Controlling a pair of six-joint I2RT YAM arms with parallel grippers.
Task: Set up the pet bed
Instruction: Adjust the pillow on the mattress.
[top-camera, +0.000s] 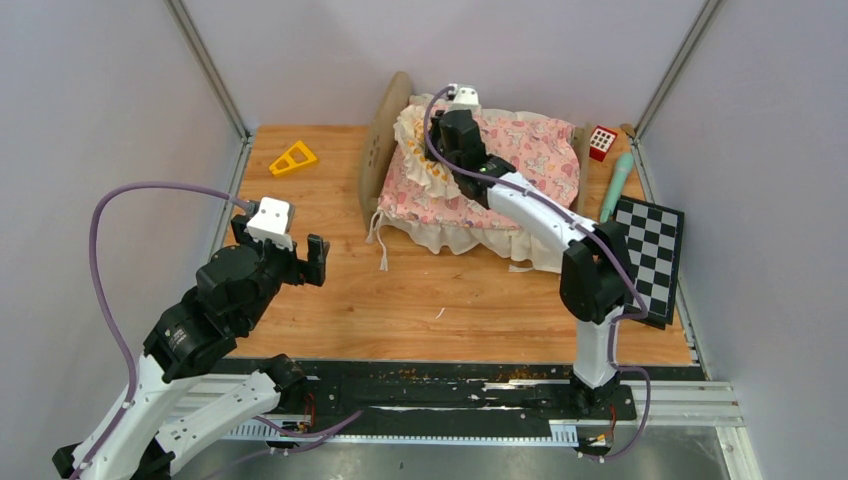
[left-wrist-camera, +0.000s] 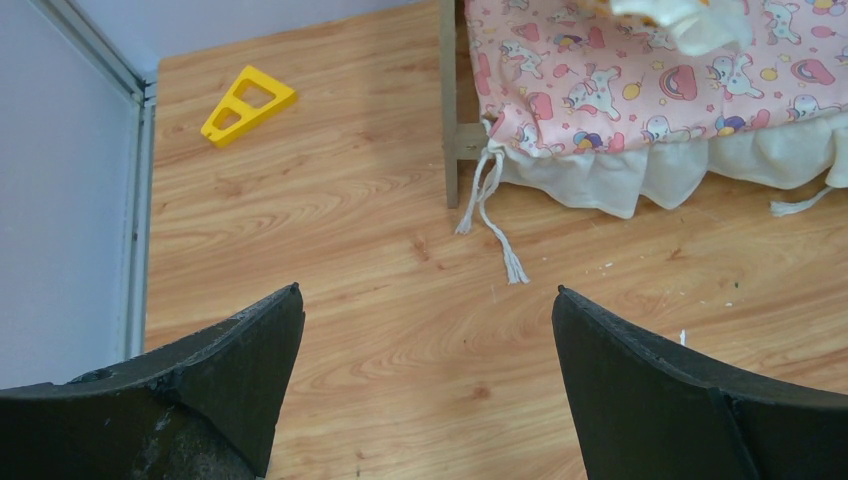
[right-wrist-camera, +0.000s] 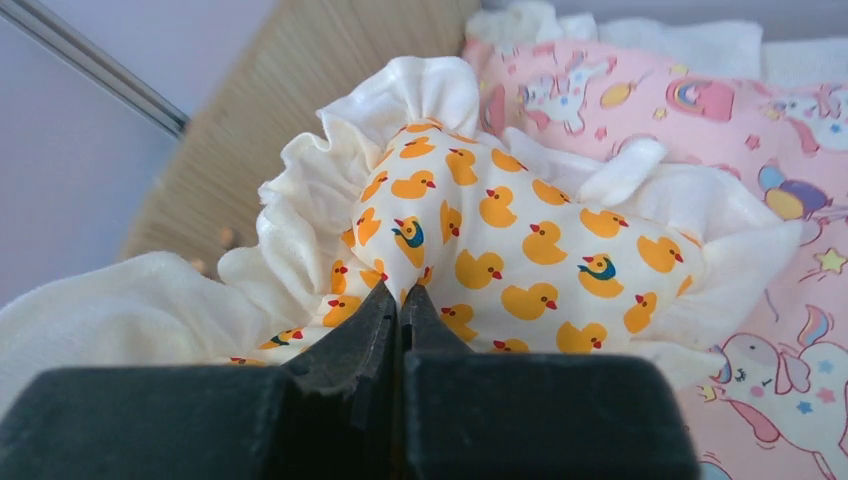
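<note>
My left tool (top-camera: 282, 245) hovers over the near left of the tabletop (top-camera: 450, 300), its fingers (left-wrist-camera: 230, 350) spread wide and holding nothing. Beyond it, the pet bed (top-camera: 540, 150) stands at the far middle of the tabletop. Its long axis runs left to right, slightly skewed. The rounded headboard (top-camera: 378, 150) forms the left end, and the foot points right, toward the checkerboard (top-camera: 650, 255). The pink unicorn-print quilt (left-wrist-camera: 620, 80) covers the top. Its white ruffle hangs over the near side, and two drawstrings (left-wrist-camera: 490, 215) trail onto the wood by the headboard post. My right tool (right-wrist-camera: 400, 300), over the headboard end, is closed, pinching the edge of the frilled duck-print pillow (right-wrist-camera: 500, 250) on the quilt. A yellow triangular block (top-camera: 293, 158) lies far left.
</note>
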